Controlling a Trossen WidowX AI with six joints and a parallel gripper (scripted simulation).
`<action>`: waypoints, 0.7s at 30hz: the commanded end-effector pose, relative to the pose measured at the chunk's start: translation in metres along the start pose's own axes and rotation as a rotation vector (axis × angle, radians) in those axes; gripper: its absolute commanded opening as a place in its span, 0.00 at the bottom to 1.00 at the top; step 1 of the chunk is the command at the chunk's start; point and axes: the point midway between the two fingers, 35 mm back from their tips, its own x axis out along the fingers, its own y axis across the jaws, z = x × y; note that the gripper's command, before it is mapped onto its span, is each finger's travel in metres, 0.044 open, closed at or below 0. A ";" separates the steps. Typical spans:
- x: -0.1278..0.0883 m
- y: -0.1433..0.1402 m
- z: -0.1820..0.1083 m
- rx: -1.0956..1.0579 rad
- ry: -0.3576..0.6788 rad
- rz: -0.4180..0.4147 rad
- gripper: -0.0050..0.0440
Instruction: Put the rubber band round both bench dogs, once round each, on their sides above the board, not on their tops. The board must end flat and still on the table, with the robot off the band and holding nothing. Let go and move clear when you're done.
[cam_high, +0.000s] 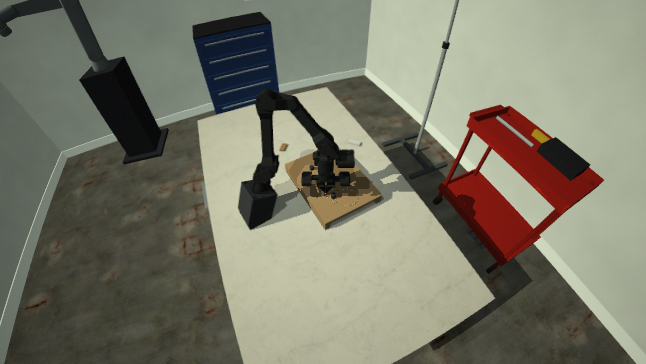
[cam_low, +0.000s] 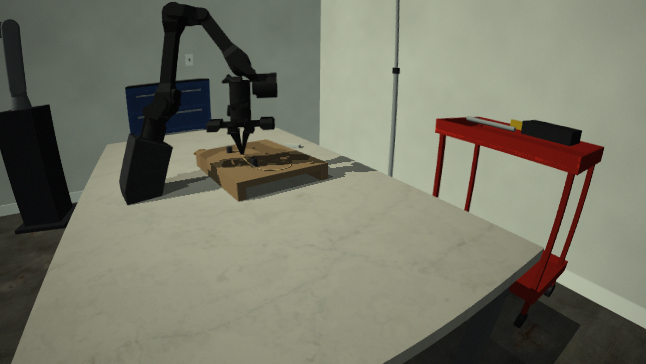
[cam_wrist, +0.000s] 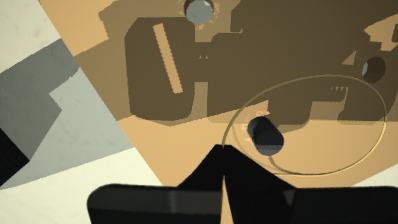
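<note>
The tan wooden board (cam_high: 334, 192) lies flat on the table; it also shows in the exterior view (cam_low: 262, 167). My gripper (cam_wrist: 222, 151) (cam_low: 242, 150) points straight down over it, fingers closed on the near end of the thin pale rubber band (cam_wrist: 385, 115). The band lies as a wide loop on the board, with a dark bench dog (cam_wrist: 265, 136) inside it, just right of my fingertips. A round hole is at the loop's far rim. The second dog (cam_wrist: 198, 10) is farther off.
The arm's base (cam_high: 256, 202) stands left of the board. A small brown block (cam_high: 283, 146) and a white cylinder (cam_high: 354, 142) lie on the table behind it. A red cart (cam_high: 515, 175), a pole stand (cam_high: 435, 85) and a blue cabinet (cam_high: 235, 60) stand off the table.
</note>
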 end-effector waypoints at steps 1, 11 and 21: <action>-0.004 0.002 0.001 -0.004 0.004 -0.023 0.00; 0.008 0.003 0.001 -0.001 0.004 -0.011 0.00; 0.021 0.004 0.001 0.000 0.004 -0.010 0.00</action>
